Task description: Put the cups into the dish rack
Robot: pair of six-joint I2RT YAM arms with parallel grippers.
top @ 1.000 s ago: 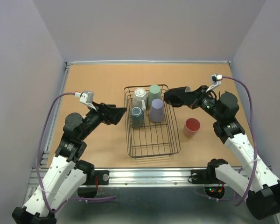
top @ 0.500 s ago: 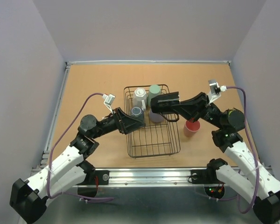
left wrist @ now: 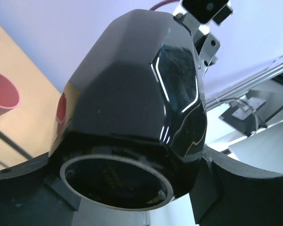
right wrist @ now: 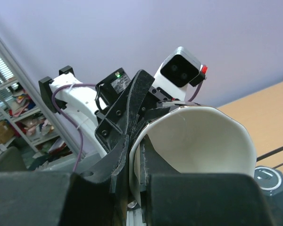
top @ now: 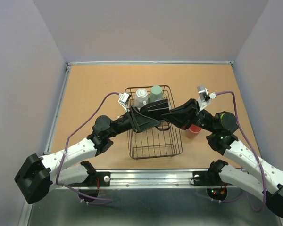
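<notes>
Black mug [left wrist: 132,94] hangs on its side between your two grippers, over the wire of the dish rack [top: 129,141] at the centre of the overhead frame. Nearest the camera, the lower half of the rack shows bare wire. Just above that, your left gripper [top: 144,120] reaches in from the left with a finger on either side of the mug's base. The pictures do not tell whether those fingers press the glaze or merely flank it. Your right gripper [top: 156,110] comes in from the right, clenched on the mug's rim. The right wrist view shows one finger inside against the cream lining and one outside.

At the right of the rack, partly hidden behind your right arm, the red-pink tumbler [top: 194,130] sits on the table, not yet loaded. The grey mug [right wrist: 269,176] peeks into the lower right corner of the right wrist view, beside rack wires and below the black one. Farthest off, at the rack's upper edge, the white mug [top: 141,96] and the green tumbler [top: 156,91] stand side by side.

This looks like a handover or a two-handed placement of the black mug. Next, one gripper must carry the mug firmly before the other lets go. The mug then needs to go down onto free wire without striking the grey mug. The tumbler is left for afterward.
</notes>
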